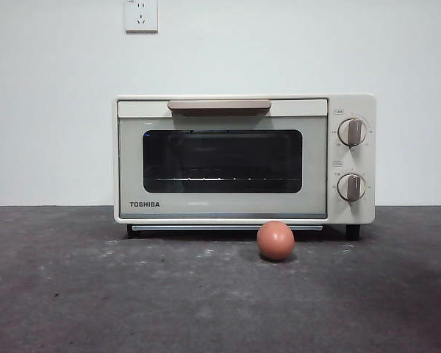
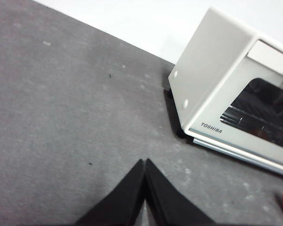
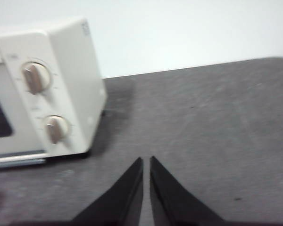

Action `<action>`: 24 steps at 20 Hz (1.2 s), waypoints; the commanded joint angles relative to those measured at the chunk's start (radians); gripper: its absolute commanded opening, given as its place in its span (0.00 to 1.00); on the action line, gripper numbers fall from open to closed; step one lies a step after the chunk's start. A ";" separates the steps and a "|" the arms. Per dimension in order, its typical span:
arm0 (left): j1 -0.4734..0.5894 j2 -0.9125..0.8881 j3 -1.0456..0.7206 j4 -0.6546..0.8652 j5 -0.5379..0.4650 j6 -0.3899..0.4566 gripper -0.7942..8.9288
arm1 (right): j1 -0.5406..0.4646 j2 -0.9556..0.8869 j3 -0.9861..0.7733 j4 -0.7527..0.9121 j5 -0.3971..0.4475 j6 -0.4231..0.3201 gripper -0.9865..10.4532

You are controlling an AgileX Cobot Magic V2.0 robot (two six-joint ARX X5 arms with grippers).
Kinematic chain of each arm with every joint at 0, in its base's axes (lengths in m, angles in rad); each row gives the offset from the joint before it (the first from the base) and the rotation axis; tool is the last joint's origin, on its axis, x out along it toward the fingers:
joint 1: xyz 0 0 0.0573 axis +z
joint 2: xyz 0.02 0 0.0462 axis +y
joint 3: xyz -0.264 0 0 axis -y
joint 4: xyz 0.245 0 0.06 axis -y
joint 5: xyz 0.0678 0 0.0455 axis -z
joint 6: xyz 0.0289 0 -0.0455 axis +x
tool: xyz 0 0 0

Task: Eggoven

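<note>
The oven (image 1: 244, 159) is seen standing on the dark worktop (image 1: 73, 294) against a white wall, with its door shut and the handle (image 1: 219, 105) along the door's top edge. The egg (image 1: 275, 240) is found on the worktop just in front of the oven, below the right part of the door and slightly left of the two knobs (image 1: 351, 132). A wall socket (image 1: 141, 15) is noted above.

Neither tool appears in the front view. The left tool (image 2: 145, 162) is held above bare worktop off the oven's left side, its jaws pressed together and nothing held. The right tool (image 3: 146, 160) is held over bare worktop off the oven's knob side, its jaws nearly closed with a thin gap and nothing held.

No step is judged to have been started: the door is closed and the egg untouched. The first move is judged to call for the door to be pulled down by its handle, for which one tool must be widened and brought to the handle. Since the egg lies close before the door, it may be struck by the swinging door; it is likely best lifted first, gently, as it is round and could roll.
</note>
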 commanded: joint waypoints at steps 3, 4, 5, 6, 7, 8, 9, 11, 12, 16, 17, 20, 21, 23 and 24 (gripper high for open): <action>0.002 0.001 0.056 -0.019 0.059 -0.067 0.09 | 0.000 0.000 0.075 -0.050 -0.029 0.163 0.09; 0.002 0.003 0.074 -0.026 0.066 -0.068 0.09 | 0.000 0.001 0.098 -0.074 -0.029 0.168 0.09; 0.002 0.010 0.097 -0.039 0.073 -0.068 0.09 | 0.000 0.006 0.127 -0.103 -0.028 0.167 0.09; 0.002 0.019 0.122 -0.056 0.077 -0.068 0.09 | 0.000 0.014 0.159 -0.129 -0.029 0.167 0.09; 0.002 0.031 0.145 -0.071 0.080 -0.067 0.09 | 0.000 0.025 0.188 -0.153 -0.033 0.167 0.09; 0.002 0.045 0.172 -0.089 0.085 -0.063 0.09 | 0.000 0.041 0.225 -0.180 -0.044 0.167 0.09; 0.002 0.062 0.198 -0.105 0.095 -0.051 0.09 | 0.000 0.061 0.263 -0.208 -0.054 0.166 0.09; 0.002 0.103 0.250 -0.132 0.134 -0.026 0.09 | 0.000 0.108 0.334 -0.259 -0.089 0.156 0.09; 0.002 0.128 0.279 -0.150 0.161 -0.010 0.09 | 0.000 0.138 0.375 -0.289 -0.119 0.146 0.09; 0.002 0.234 0.397 -0.251 0.265 0.071 0.09 | 0.000 0.265 0.532 -0.432 -0.239 0.073 0.09; 0.002 0.259 0.426 -0.280 0.289 0.097 0.09 | 0.000 0.303 0.570 -0.472 -0.270 0.050 0.09; 0.002 0.346 0.526 -0.385 0.359 0.192 0.09 | 0.006 0.399 0.690 -0.603 -0.397 -0.035 0.09; 0.001 0.373 0.557 -0.417 0.381 0.217 0.09 | 0.012 0.433 0.728 -0.644 -0.435 -0.060 0.09; -0.002 0.419 0.614 -0.480 0.428 0.260 0.09 | 0.027 0.491 0.793 -0.720 -0.484 -0.099 0.09; -0.003 0.441 0.641 -0.515 0.449 0.280 0.09 | 0.037 0.516 0.821 -0.758 -0.501 -0.120 0.09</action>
